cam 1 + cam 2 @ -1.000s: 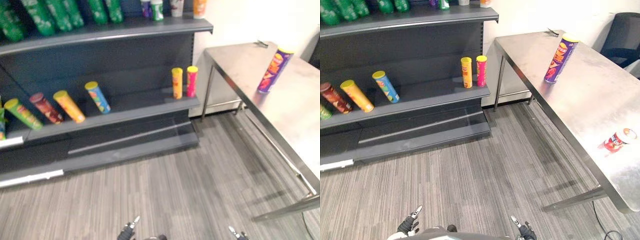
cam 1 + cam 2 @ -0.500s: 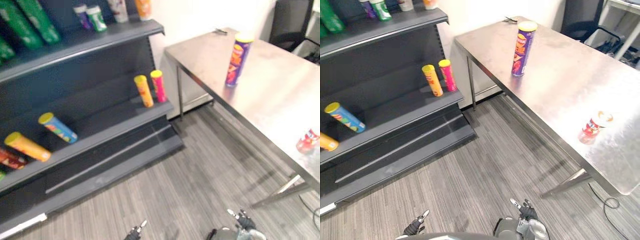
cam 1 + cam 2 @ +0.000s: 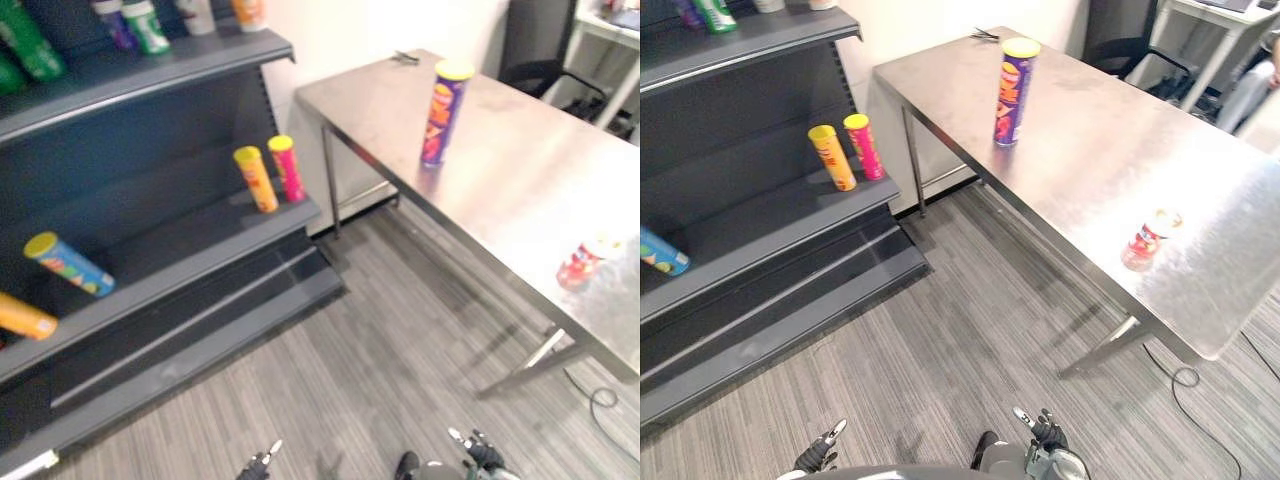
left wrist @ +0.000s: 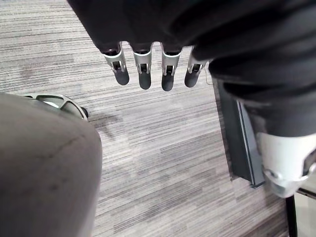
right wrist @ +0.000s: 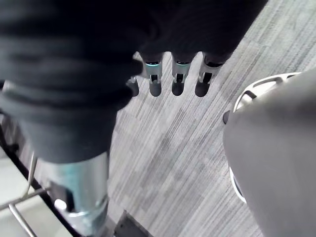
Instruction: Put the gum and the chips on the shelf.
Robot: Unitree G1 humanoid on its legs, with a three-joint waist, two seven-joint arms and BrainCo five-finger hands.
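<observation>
Standing upright on the table (image 3: pixel 520 170) in the left eye view, the chips can (image 3: pixel 445 108) is seen with the red gum bottle (image 3: pixel 580 265) nearer the edge, both well apart from the shelf (image 3: pixel 200 250). In the right eye view, the left hand (image 3: pixel 820 455) and right hand (image 3: pixel 1045 435) are held low over the floor (image 3: pixel 970 330). In each wrist view, fingers (image 4: pixel 143 74) are shown straight, slightly spread, empty.

Shelf (image 3: pixel 765 222) left, table (image 3: pixel 1090 150) right, chips (image 3: pixel 1011 88) and gum (image 3: pixel 1145 240) on table
</observation>
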